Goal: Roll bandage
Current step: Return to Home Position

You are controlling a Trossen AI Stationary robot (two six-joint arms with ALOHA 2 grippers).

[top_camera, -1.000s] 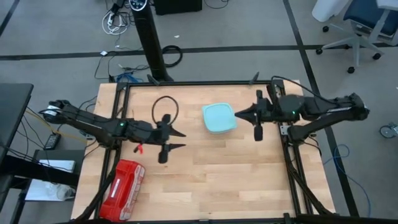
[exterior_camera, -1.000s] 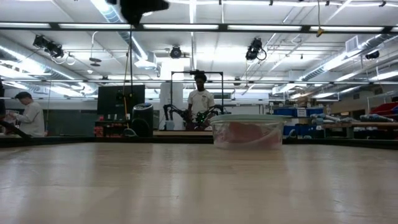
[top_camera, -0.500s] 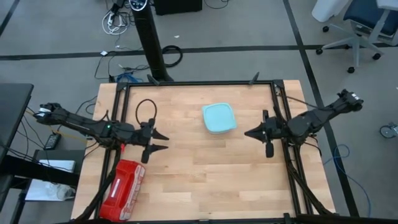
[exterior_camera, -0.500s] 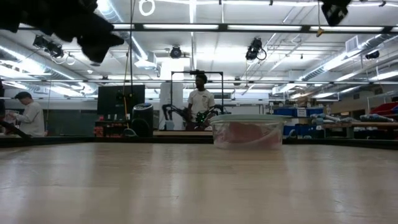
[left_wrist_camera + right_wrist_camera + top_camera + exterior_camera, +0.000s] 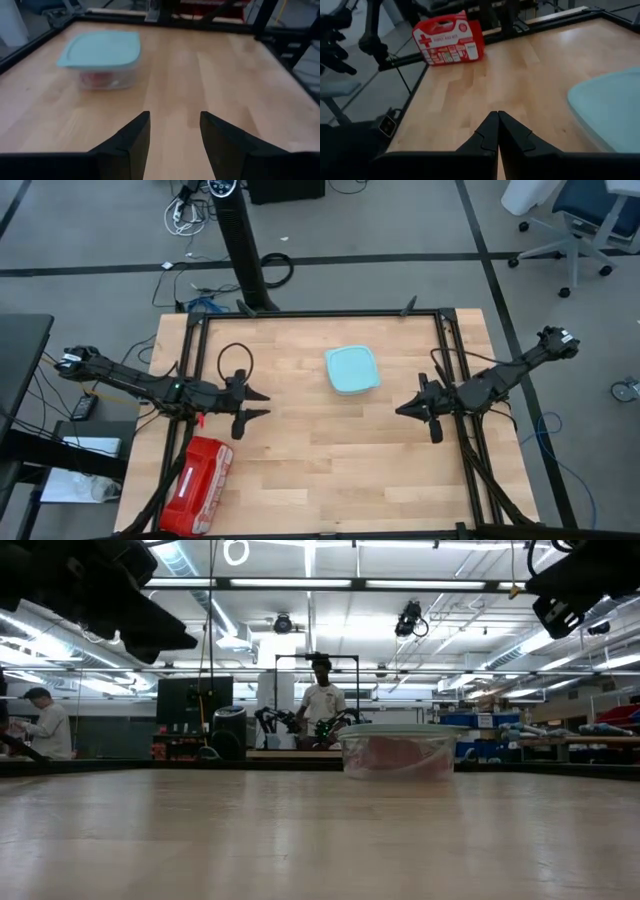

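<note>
A clear tub with a pale teal lid stands on the table's far middle. A dusky pink-red mass, the bandage, shows through its wall and also in the left wrist view. My left gripper is open and empty above the table's left half, pointing toward the right edge, well short of the tub. My right gripper is shut and empty above the right half, pointing toward the left edge, nearer than the tub. Its shut fingers show in the right wrist view.
A glossy red plastic case with white marks lies at the table's near left corner and shows in the right wrist view. Black frame rails run along the table's edges. Bare wood lies between the two grippers. People stand in the room beyond.
My left gripper has drawn back toward the table's left edge, away from the middle. My right gripper has drawn away from the tub's right side toward the near edge, and its arm has folded back to the right. The tub has stayed where it was.
</note>
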